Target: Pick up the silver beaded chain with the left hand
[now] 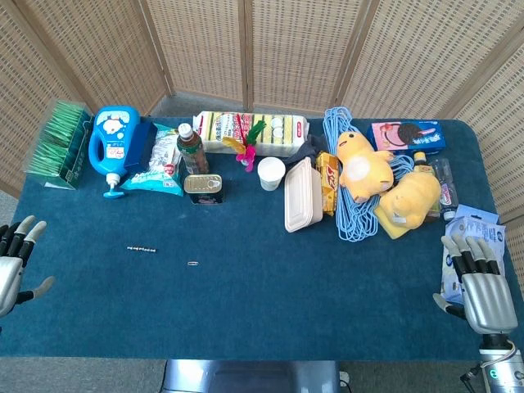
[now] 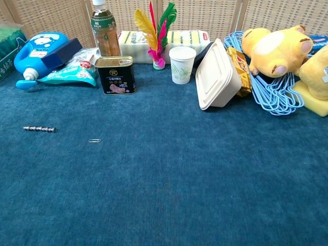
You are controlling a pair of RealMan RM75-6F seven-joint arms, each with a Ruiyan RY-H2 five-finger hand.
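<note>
Silver beaded chain (image 1: 142,248) lies flat on the blue table (image 1: 270,311), left-centre of the head view, stretched in a short straight line running left to right. In the chest view the chain (image 2: 39,129) sits near the left edge of the frame. A small paper clip (image 1: 193,264) lies just right of and below it, apart from it.

Left hand (image 1: 16,262) at the far left edge of the head view, at the table's left border, well apart from the chain. Fingers (image 1: 24,233) apart, holding nothing; thumb stuck out to the right. Bare cloth between hand and chain.

Right hand (image 1: 479,286) in the lower right corner of the head view, near the table's right border, fingers apart and pointing up-frame, empty. A blue-white packet (image 1: 479,225) lies just beside it, partly under the fingertips. Neither hand shows in the chest view.

Clutter is confined to the upper band of the head view: blue detergent bottle (image 1: 115,143), tin can (image 1: 203,187), paper cup (image 1: 271,173), white clamshell box (image 1: 301,195), blue hangers (image 1: 348,209), yellow plush toys (image 1: 385,184). The can is up and to the right of the chain, with a wide strip of open table between. Lower half of the table is open cloth across its middle.
</note>
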